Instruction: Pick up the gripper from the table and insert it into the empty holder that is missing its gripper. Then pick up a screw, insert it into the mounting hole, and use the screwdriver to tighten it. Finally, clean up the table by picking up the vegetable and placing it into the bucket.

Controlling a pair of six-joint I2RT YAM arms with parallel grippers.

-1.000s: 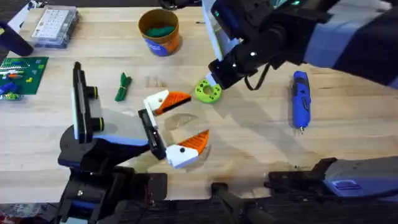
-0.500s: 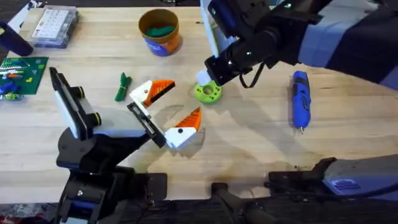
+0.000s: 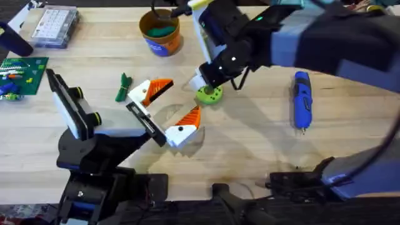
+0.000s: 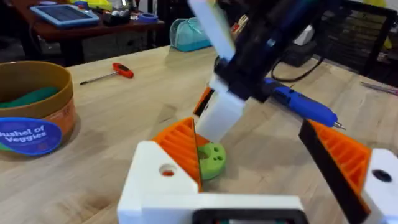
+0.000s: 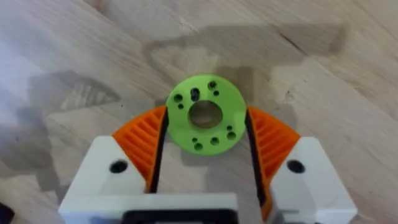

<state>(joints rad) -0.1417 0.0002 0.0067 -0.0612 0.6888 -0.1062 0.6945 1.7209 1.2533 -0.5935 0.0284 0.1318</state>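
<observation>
The green ring [image 3: 209, 94] lies mid-table between the right gripper's [image 5: 204, 134] fingers — the vegetable [image 3: 123, 87] to its left, the screwdriver [image 3: 302, 99] right, the bucket [image 3: 160, 32] behind.

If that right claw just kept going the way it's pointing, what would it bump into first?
Probably the table. The right gripper points down with its open fingers on either side of the green ring, which lies flat on the wood.

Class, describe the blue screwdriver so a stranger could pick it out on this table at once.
Start at the wooden table and look to its right side, beyond the right gripper. The screwdriver lies alone there. It is the slim blue pen shape with a metal bit, unlike the round blue bucket.
</observation>
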